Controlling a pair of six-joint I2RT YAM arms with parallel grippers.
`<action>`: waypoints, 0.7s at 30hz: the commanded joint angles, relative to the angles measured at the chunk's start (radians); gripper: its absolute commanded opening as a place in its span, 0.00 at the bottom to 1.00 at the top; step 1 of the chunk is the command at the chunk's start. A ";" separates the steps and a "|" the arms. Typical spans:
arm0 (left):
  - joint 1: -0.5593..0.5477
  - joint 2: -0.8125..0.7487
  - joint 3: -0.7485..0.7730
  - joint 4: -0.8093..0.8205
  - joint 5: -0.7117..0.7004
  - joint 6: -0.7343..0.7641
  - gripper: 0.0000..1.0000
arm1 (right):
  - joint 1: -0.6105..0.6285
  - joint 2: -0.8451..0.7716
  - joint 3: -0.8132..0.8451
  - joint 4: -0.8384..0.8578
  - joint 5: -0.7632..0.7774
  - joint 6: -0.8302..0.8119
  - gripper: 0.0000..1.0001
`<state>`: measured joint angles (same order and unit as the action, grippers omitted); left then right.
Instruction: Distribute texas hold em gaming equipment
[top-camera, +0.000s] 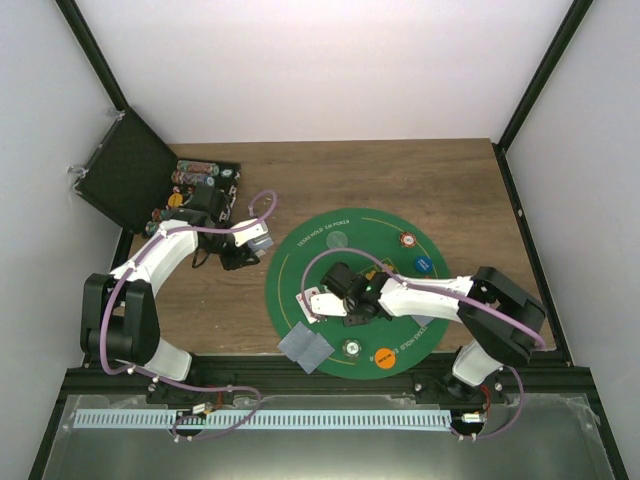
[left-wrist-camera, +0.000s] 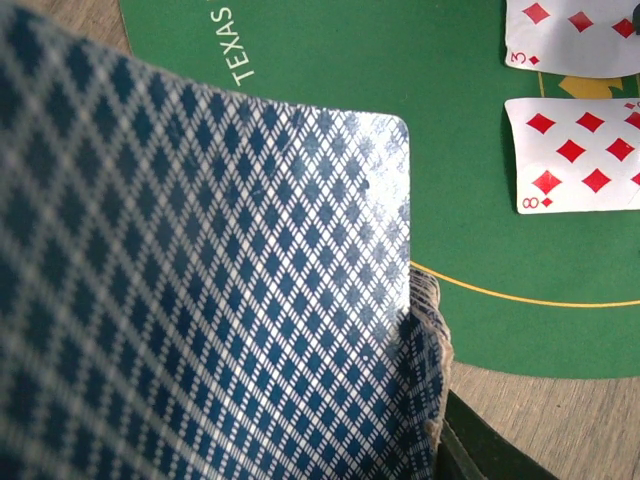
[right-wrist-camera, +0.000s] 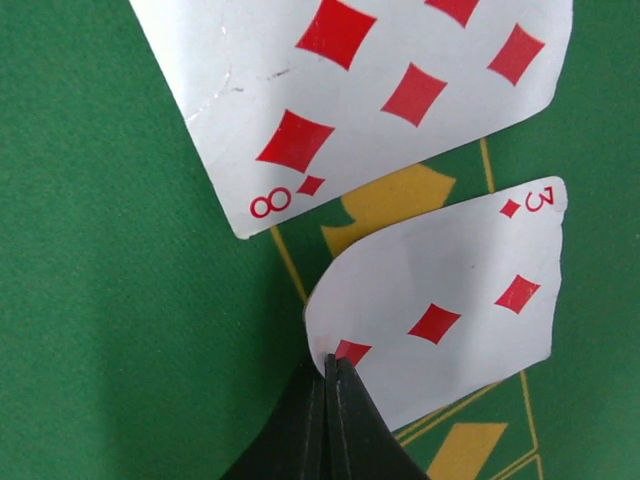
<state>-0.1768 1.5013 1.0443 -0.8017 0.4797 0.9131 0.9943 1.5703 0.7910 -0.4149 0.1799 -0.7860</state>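
Observation:
A round green poker mat (top-camera: 300, 275) lies mid-table. My left gripper (top-camera: 245, 244) hangs at the mat's left edge, shut on a deck of blue-backed playing cards (left-wrist-camera: 200, 290) that hides its fingers in the left wrist view. Over the mat's left half, my right gripper (right-wrist-camera: 328, 368) is shut on a corner of the three of diamonds (right-wrist-camera: 450, 300), which curls up from the felt. The eight of diamonds (right-wrist-camera: 360, 90) lies face up just beyond it. Two face-down cards (top-camera: 308, 347) rest at the mat's near edge. Orange (top-camera: 383, 355), blue (top-camera: 421, 265), red-and-white (top-camera: 407, 241) and pale (top-camera: 340, 240) tokens sit on the mat.
An open black case (top-camera: 128, 172) stands at the back left, with a tray of more tokens (top-camera: 205, 178) beside it. A small whitish token (top-camera: 352, 348) lies near the orange one. Black frame posts rise along both sides of the wooden table (top-camera: 450, 190).

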 joint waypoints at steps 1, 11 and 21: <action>0.005 -0.016 0.020 -0.008 0.026 0.008 0.39 | 0.012 -0.015 -0.004 0.027 -0.022 -0.058 0.01; 0.006 -0.010 0.037 -0.017 0.021 0.014 0.38 | 0.032 -0.015 0.001 0.031 -0.052 -0.145 0.01; 0.007 -0.009 0.041 -0.023 0.016 0.021 0.38 | 0.032 -0.017 -0.005 0.006 -0.040 -0.110 0.15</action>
<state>-0.1761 1.5013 1.0592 -0.8154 0.4789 0.9192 1.0168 1.5696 0.7879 -0.3882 0.1490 -0.9031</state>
